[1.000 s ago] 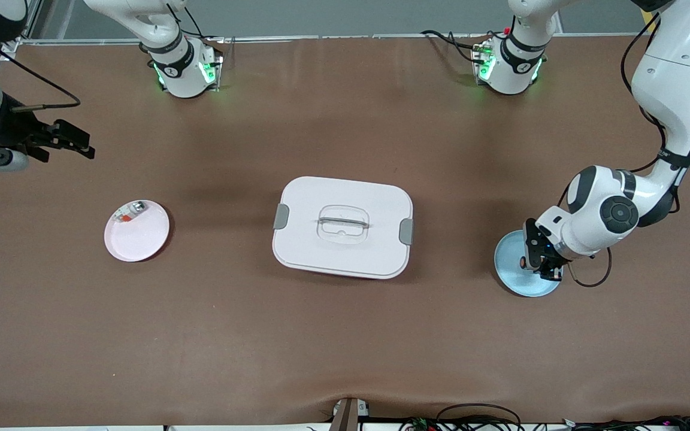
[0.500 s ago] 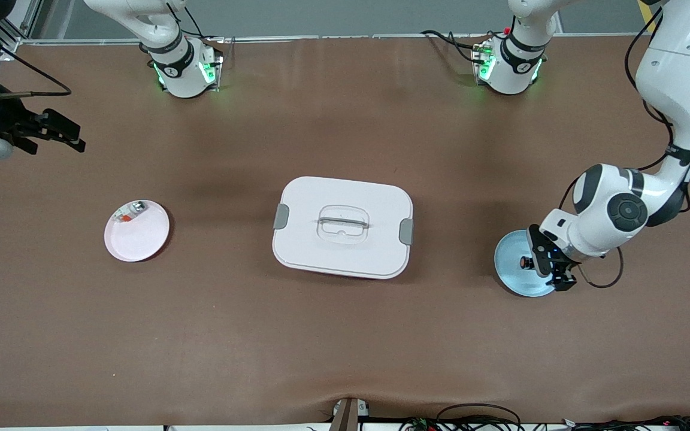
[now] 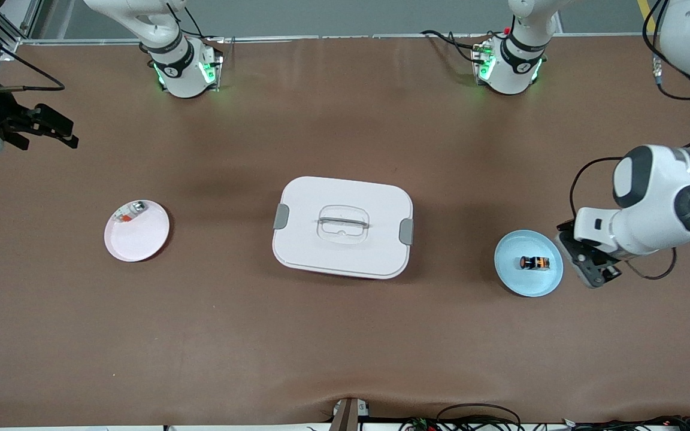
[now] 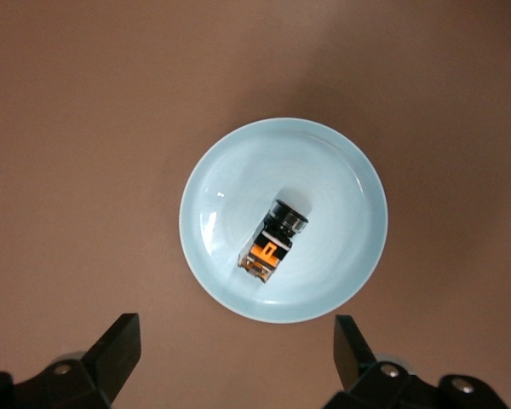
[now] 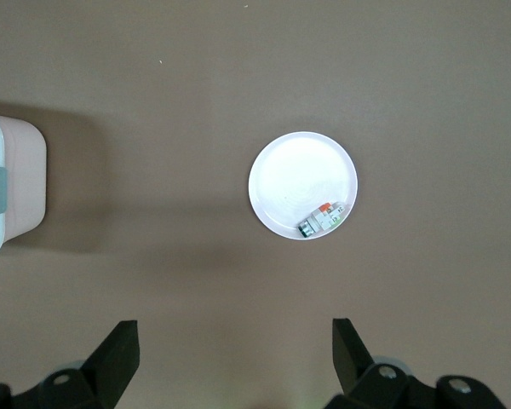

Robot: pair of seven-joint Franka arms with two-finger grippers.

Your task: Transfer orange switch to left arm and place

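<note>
The orange switch [image 3: 533,263] [image 4: 273,240], black with an orange band, lies on its side in the blue plate [image 3: 510,274] [image 4: 341,162] at the left arm's end of the table. My left gripper [image 3: 590,269] [image 4: 237,345] hangs open and empty over the bare table just beside that plate. The white box [image 3: 342,226] [image 5: 8,183] with grey clips sits mid-table. My right gripper [image 3: 51,129] [image 5: 235,354] is open and empty, raised over the right arm's end of the table.
A pink plate [image 3: 141,236] [image 5: 289,175] near the right arm's end holds a small silver-and-clear part with a red mark [image 3: 129,212] [image 5: 322,220]. The bases [image 3: 183,69] of two other arms stand along the table edge farthest from the front camera.
The left gripper let go of the orange switch in the blue plate, opened, and lifted away off the plate. The right gripper drew back a little toward the table's end.
</note>
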